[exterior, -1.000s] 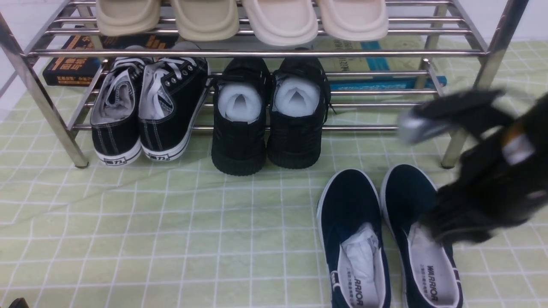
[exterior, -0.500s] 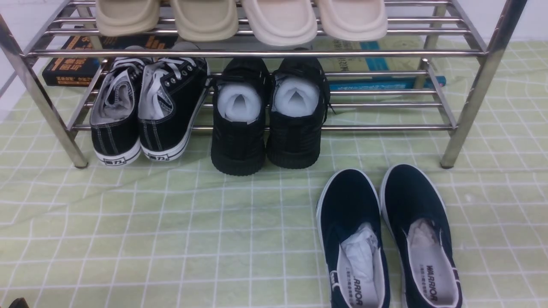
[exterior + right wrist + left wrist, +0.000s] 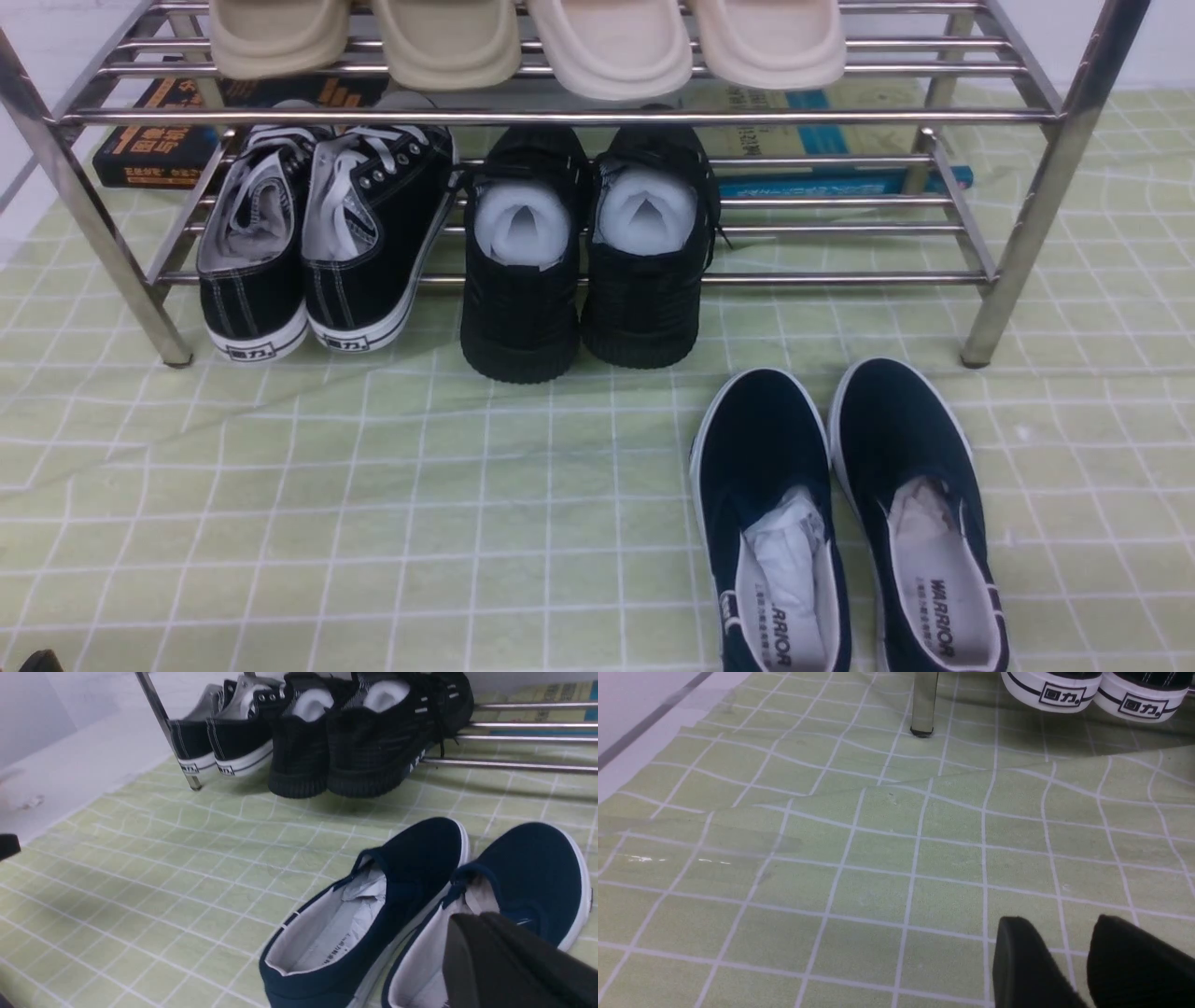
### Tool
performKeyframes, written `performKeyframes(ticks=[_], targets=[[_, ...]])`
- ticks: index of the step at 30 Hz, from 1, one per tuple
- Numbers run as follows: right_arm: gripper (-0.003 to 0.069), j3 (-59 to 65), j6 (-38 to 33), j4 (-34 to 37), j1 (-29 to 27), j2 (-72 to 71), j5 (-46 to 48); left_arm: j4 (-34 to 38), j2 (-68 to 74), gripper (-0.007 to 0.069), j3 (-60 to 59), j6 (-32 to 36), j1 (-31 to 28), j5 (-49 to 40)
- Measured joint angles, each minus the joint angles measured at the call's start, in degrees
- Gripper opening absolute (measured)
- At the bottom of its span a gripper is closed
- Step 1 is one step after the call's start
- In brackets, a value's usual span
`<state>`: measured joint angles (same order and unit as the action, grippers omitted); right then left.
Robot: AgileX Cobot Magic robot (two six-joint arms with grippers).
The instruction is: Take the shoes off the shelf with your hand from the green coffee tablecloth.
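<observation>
The two navy-blue shoes point(image 3: 770, 467) point(image 3: 901, 439) lie side by side on the green coffee tablecloth point(image 3: 373, 485), toes toward the chrome shelf point(image 3: 560, 117) and just in front of its right half. Neither touches the shelf. In the right wrist view the left shoe point(image 3: 411, 858) and right shoe point(image 3: 532, 868) lie close below my right gripper point(image 3: 472, 919). That gripper is shut, holds nothing, and hovers over the right shoe's heel opening. My left gripper point(image 3: 1064, 933) hangs low over bare cloth near the shelf's left leg point(image 3: 924, 700), its fingers slightly apart and empty. Neither arm shows in the front view.
Black lace-up sneakers point(image 3: 317, 233) and all-black shoes point(image 3: 583, 252) sit on the lower tier. Beige slippers point(image 3: 523, 42) rest on the upper tier. Books point(image 3: 168, 140) lie behind the shelf. The cloth ends at a white surface point(image 3: 626, 709) on the left.
A second ago my right arm hung over the right navy shoe in the front view. It has since drawn back out of that view and its gripper has shut. The shoes stayed put.
</observation>
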<state>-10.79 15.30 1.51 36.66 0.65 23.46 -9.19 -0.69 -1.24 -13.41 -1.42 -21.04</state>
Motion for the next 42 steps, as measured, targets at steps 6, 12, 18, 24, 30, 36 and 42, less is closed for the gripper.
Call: performKeyframes(ticks=[6,12,18,24,30,36,42], targets=[[0.0001,0.2,0.0,-1.5,0.0,0.0,-0.1,0.0,0.0,0.0242,0.0,0.0,0.0,0.0],[0.0004,0.2,0.0,-3.2,0.0,0.0,-0.1,0.0,0.0,0.0242,0.0,0.0,0.0,0.0],[0.0008,0.2,-1.0,-3.4,-0.1,0.1,-0.5,0.0,0.0,0.0242,0.0,0.0,0.0,0.0],[0.0014,3.0,-7.2,-1.5,-7.7,-0.1,-3.0,0.0,0.0,0.0242,0.0,0.0,0.0,0.0],[0.0020,9.4,-8.6,-0.8,-18.7,-0.3,-4.9,0.0,0.0,0.0242,0.0,0.0,0.0,0.0],[0.0027,12.1,-9.1,-0.8,-31.5,-1.2,-4.9,0.0,0.0,0.0242,0.0,0.0,0.0,0.0],[0.0034,12.1,-12.4,-0.4,-36.0,-1.3,-3.8,0.0,0.0,0.0242,0.0,0.0,0.0,0.0]])
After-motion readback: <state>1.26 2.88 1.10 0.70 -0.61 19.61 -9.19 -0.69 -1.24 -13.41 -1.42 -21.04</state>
